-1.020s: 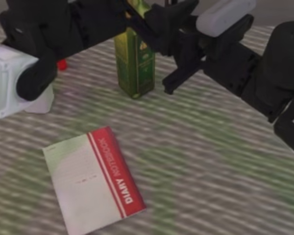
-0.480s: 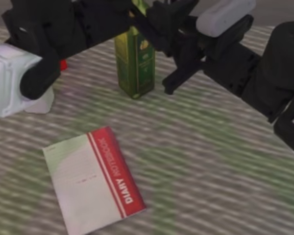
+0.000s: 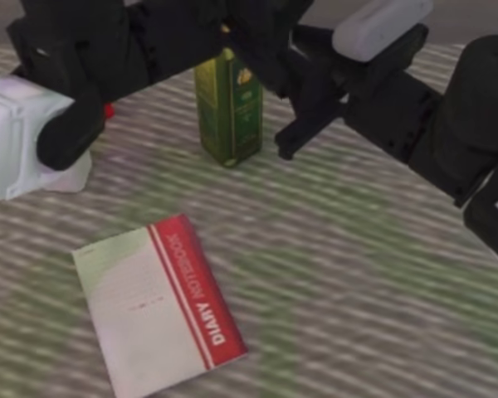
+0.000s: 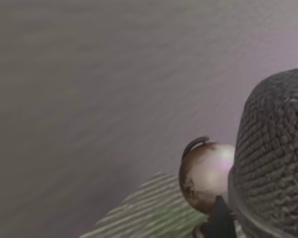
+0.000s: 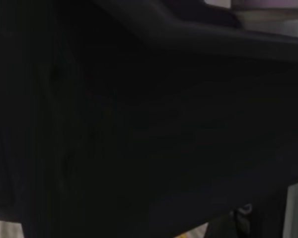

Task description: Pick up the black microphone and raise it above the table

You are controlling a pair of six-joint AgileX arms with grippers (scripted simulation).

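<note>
— Where's the left gripper?

— Up at the far edge of the table, over the top of the bottle. It is black against black there, so I cannot tell whether it is spread or pinching anything.

— And the right gripper?

— It reaches in from the right and sits just beside the bottle, crossing under the left one. I cannot tell its state either. Its wrist view is dark.

— So where's the mic?

— From above I can't find it; the arms cover that spot. In the left wrist view its grey mesh head sits very close to the camera, so it is right at the left gripper. The body is out of view. A striped corner of the table shows well beyond it.

— Count things for me.

— Two arms. One mic. One green bottle, upright. One notebook, lying flat near the front, well apart from both grippers. One white box on the left. One small red bit, half hidden by the left arm. And one brownish globe near the mic head, seen only from the left wrist.

— Any writing?

— The notebook's red strip reads "DIARY NOTEBOOK" in white. The bottle has a yellow-green label, but I can't read it.
</note>
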